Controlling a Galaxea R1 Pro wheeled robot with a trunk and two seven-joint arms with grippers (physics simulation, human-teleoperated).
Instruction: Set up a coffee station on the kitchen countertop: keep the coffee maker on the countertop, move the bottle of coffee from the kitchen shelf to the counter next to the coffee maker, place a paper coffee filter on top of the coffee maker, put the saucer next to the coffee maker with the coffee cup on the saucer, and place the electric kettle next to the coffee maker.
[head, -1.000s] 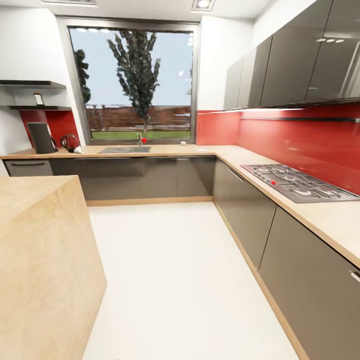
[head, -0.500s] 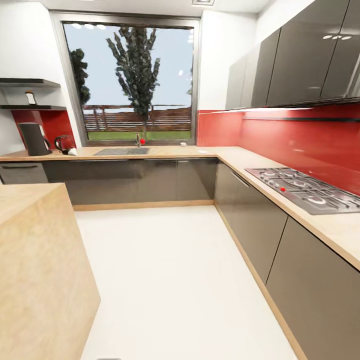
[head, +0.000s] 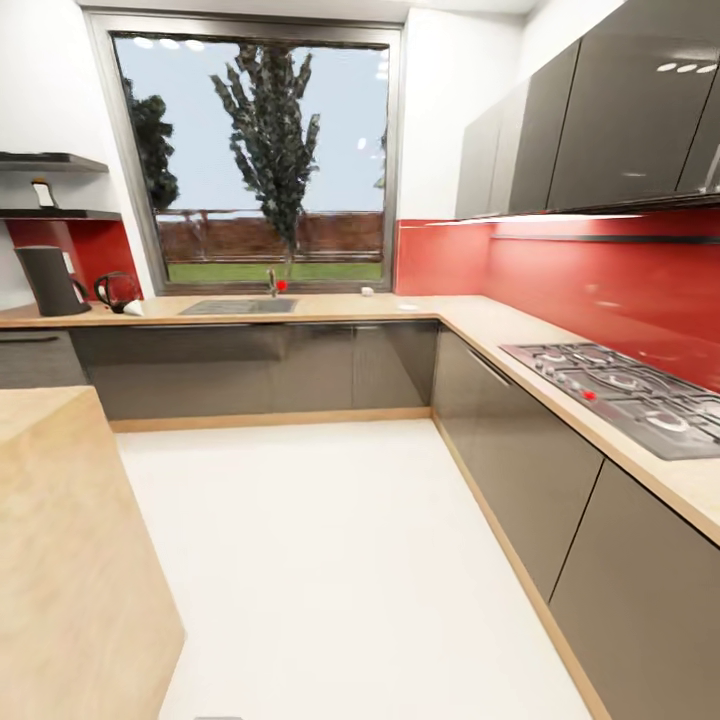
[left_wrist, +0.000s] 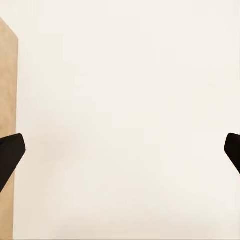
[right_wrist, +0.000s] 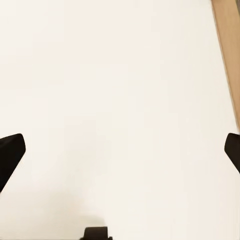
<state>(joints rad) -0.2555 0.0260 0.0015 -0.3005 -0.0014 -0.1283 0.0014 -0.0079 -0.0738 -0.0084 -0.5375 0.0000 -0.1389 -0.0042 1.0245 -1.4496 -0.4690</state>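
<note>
On the far counter at the left stands the dark grey coffee maker (head: 48, 280). Beside it is the black electric kettle (head: 115, 292), with a small white item (head: 133, 308) at its foot that is too small to identify. A small bottle (head: 42, 193) stands on the wall shelf (head: 55, 213) above them. My left gripper (left_wrist: 120, 152) is open over bare white floor, fingers (left_wrist: 10, 155) wide apart. The right gripper (right_wrist: 121, 151) is open too, also over the floor, holding nothing.
A wooden island (head: 60, 540) stands close at my left. A counter with a gas hob (head: 625, 390) runs along the right. The sink (head: 238, 306) lies under the window. Two small white items (head: 367, 291) sit near the far corner. White floor (head: 320, 560) stretches ahead.
The whole head view has shifted: the camera has moved forward and a little right. The island, coffee maker and kettle sit further left in the picture. No thing has moved.
</note>
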